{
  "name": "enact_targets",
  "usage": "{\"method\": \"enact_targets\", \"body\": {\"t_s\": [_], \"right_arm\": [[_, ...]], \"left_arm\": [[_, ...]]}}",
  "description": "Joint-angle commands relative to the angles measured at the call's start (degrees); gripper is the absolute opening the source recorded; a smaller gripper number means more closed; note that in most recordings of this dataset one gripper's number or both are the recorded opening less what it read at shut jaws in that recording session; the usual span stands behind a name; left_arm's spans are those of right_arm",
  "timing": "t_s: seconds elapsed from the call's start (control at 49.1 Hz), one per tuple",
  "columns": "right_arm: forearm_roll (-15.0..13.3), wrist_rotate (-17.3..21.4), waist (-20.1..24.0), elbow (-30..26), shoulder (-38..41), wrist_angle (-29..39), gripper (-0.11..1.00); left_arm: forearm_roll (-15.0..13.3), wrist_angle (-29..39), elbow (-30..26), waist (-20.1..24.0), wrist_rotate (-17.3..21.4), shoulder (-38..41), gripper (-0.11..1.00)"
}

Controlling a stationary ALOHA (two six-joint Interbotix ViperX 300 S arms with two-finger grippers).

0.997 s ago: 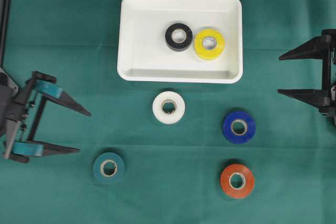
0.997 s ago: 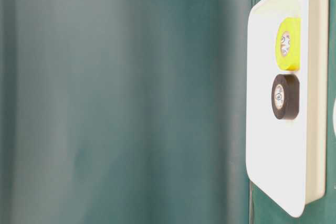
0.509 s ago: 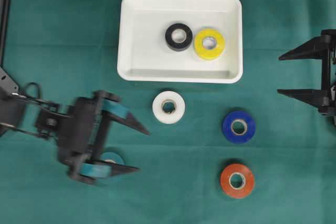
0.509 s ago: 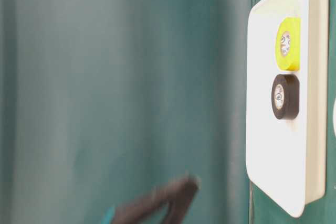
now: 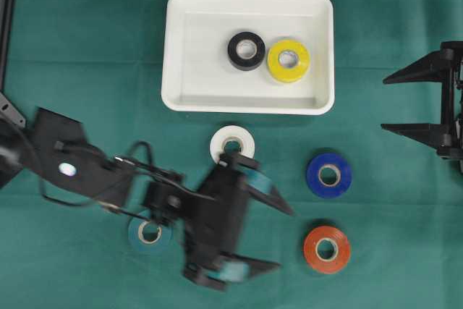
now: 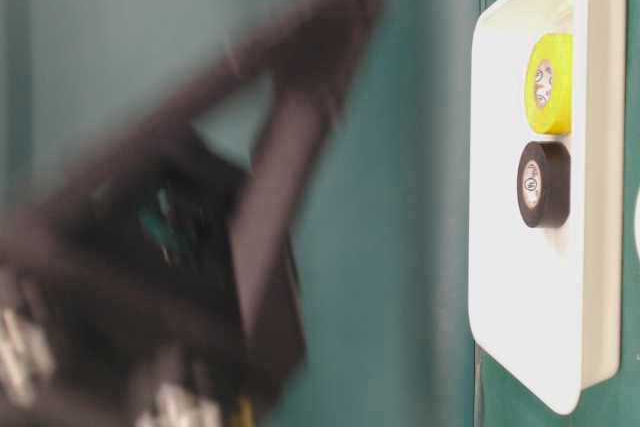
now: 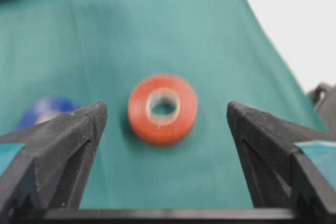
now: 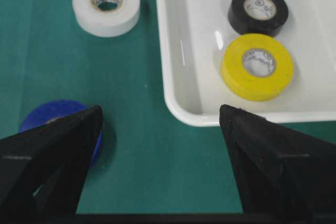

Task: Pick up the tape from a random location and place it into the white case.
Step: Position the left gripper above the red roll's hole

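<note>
Left claw (image 5: 281, 239) wide open, empty, orange tape (image 5: 326, 249) at its 3 o'clock. Right claw (image 5: 385, 102) wide open, empty. White case (image 5: 176, 48) holds black tape (image 5: 246, 51), yellow tape (image 5: 288, 60).

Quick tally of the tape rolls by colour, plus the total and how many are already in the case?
black roll: 1
yellow roll: 1
white roll: 1
blue roll: 1
orange roll: 1
teal roll: 1
Total: 6 rolls, 2 (black, yellow) in the white case.
</note>
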Motion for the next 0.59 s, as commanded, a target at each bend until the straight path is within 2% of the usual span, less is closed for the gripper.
{"method": "enact_targets", "body": {"t_s": [0.0, 0.244, 0.57], "right_arm": [[-0.09, 0.0, -0.09, -0.79, 0.44, -0.18, 0.86], [-0.09, 0.0, -0.09, -0.7, 0.44, 0.0, 0.86], [0.09, 0.0, -0.09, -0.7, 0.44, 0.0, 0.85]], "left_arm": [[0.0, 0.97, -5.54, -0.35, -0.09, 1.76, 0.93], [0.0, 5.45, -15.73, -0.44, -0.18, 8.0, 0.93], [0.26, 7.82, -23.03, 0.0, -0.09, 12.48, 0.93]]}}
